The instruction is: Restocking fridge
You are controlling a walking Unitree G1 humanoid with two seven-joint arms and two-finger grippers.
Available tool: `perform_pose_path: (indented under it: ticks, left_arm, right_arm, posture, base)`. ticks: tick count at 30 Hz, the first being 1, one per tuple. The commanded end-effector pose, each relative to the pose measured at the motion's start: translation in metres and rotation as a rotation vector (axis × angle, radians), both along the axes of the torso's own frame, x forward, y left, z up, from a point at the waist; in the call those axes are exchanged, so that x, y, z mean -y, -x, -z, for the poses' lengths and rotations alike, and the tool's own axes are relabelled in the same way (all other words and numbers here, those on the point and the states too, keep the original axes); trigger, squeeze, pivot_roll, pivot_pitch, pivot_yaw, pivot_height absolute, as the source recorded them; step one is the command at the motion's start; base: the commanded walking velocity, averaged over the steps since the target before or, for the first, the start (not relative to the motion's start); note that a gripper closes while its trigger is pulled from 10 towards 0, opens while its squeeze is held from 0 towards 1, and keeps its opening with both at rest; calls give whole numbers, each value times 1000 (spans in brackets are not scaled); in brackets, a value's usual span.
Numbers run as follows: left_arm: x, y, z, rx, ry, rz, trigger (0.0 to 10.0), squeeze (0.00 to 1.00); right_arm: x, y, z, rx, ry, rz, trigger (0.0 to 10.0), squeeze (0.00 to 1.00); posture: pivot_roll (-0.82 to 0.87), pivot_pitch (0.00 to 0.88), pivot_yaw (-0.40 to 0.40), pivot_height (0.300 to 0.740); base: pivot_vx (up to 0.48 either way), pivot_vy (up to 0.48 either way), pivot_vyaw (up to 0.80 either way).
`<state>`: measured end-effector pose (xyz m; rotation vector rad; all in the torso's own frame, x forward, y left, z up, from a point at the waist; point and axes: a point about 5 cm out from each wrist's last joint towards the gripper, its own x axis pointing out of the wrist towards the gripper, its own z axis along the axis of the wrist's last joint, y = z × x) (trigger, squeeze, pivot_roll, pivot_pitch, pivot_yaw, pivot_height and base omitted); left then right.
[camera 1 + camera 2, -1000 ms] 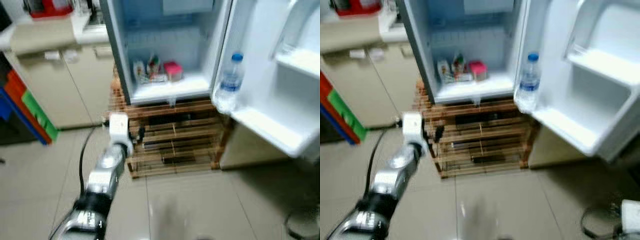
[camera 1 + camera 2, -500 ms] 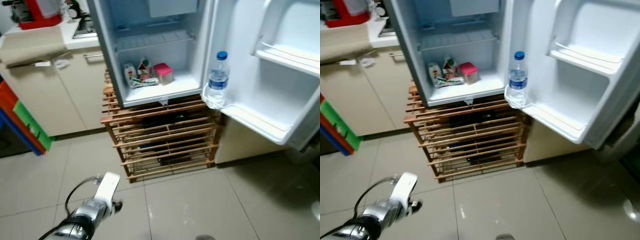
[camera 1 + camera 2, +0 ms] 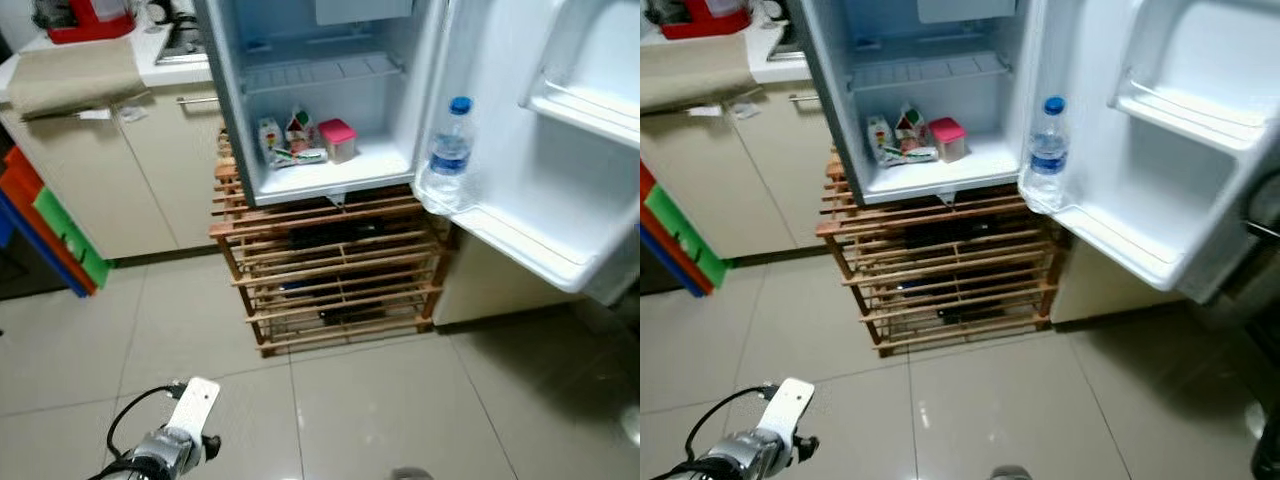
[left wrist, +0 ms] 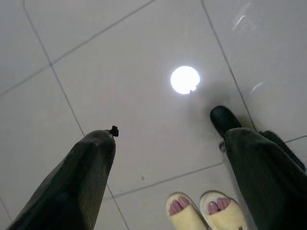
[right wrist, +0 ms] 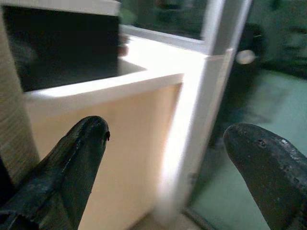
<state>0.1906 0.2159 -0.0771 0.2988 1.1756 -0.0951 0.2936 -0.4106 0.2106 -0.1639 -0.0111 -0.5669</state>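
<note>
— Pale floor tiles (image 3: 400,400) spread below me, seen from my head. What stands ahead?

— At twelve o'clock the fridge (image 3: 330,90) stands with its door (image 3: 540,150) swung wide toward two o'clock. It rests on a slatted wooden rack (image 3: 335,275). On the fridge's bottom shelf sit small cartons (image 3: 285,140) and, just beside them, a pink-lidded box (image 3: 338,138). A water bottle (image 3: 450,155) with a blue cap stands upright in the lower door bin.

— And off to the side?

— At ten o'clock a beige cabinet (image 3: 110,170) carries a folded cloth (image 3: 70,85) on its desk top, and something red (image 3: 85,15) stands at the back. Red, green and blue panels (image 3: 50,225) lean at nine o'clock. My left arm's white wrist block (image 3: 195,405) hangs low at seven o'clock, over the tiles.

— What does your left wrist see?

— My left pincer (image 4: 168,158) points straight down at the floor, its two black fingers (image 4: 81,177) spread wide and holding nothing. A round lamp glare (image 4: 185,79) shines on the tile between them. A person's toes in pale yellow slippers (image 4: 204,211) show near the fingers, and a dark shoe tip (image 4: 223,120) is next to one finger.

— And your right wrist?

— My right pincer (image 5: 168,143) is also wide apart and empty. Beyond its fingers (image 5: 72,158) I make out a blurred cream panel (image 5: 120,143) with a bright white edge, and dark glass further off.
</note>
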Motion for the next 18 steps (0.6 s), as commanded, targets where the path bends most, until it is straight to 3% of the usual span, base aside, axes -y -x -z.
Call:
perform_pose_path:
  ticks: [1,4,5,6,7,8,9,10,11,13,15,18]
  left_arm:
    - [-5,-4,-3,19,-17,1,10000,0]
    - [-6,-5,-4,21,-24,4,10000,0]
    - [-6,-5,-4,21,-24,4,10000,0]
    - [-6,-5,-4,19,-30,17,10000,0]
    - [-6,-5,-4,18,-32,23,10000,0]
    - [-6,-5,-4,18,-32,23,10000,0]
    - [-6,-5,-4,13,-34,33,10000,0]
    - [-3,-4,-2,-1,-35,53,10000,0]
    - [-3,-4,-2,-1,-35,53,10000,0]
    - [-1,-2,-1,-18,-29,68,10000,0]
    - [3,0,0,-29,-14,64,10000,0]
    - [9,1,2,-32,15,40,10000,0]
  right_arm:
    - [-20,-11,-16,68,-5,-148,10000,612]
    - [-51,-10,-15,85,-61,-335,10000,612]
    - [-51,-10,-15,85,-61,-335,10000,612]
    - [-87,-6,-12,70,-92,-515,10000,604]
    - [-100,-3,-11,62,-102,-577,10000,604]
    - [-100,-3,-11,62,-102,-577,10000,604]
    - [-120,2,-10,45,-107,-676,10000,600]
    - [-158,15,-9,34,-134,-869,10000,596]
    - [-158,15,-9,34,-134,-869,10000,596]
    - [-188,33,-8,1,-170,-1077,10000,580]
    - [-201,47,-3,-18,-243,-1192,10000,541]
    - [-182,44,22,-94,-269,-1061,10000,525]
  posture:
    - [-229,0,80,740]
    - [-235,0,86,740]
    - [-235,0,86,740]
    - [-244,0,97,740]
    - [-244,0,97,740]
    - [-244,0,97,740]
    - [-249,0,102,740]
    - [-251,0,108,740]
    - [-251,0,108,740]
    - [-247,0,112,740]
    - [-241,0,111,740]
    - [-235,0,113,740]
  base:
    - [0,0,0]
    - [0,0,0]
    - [0,0,0]
    - [0,0,0]
    - [0,0,0]
    - [0,0,0]
    - [0,0,0]
    - [0,0,0]
    - [0,0,0]
    - [0,0,0]
    - [0,0,0]
    - [0,0,0]
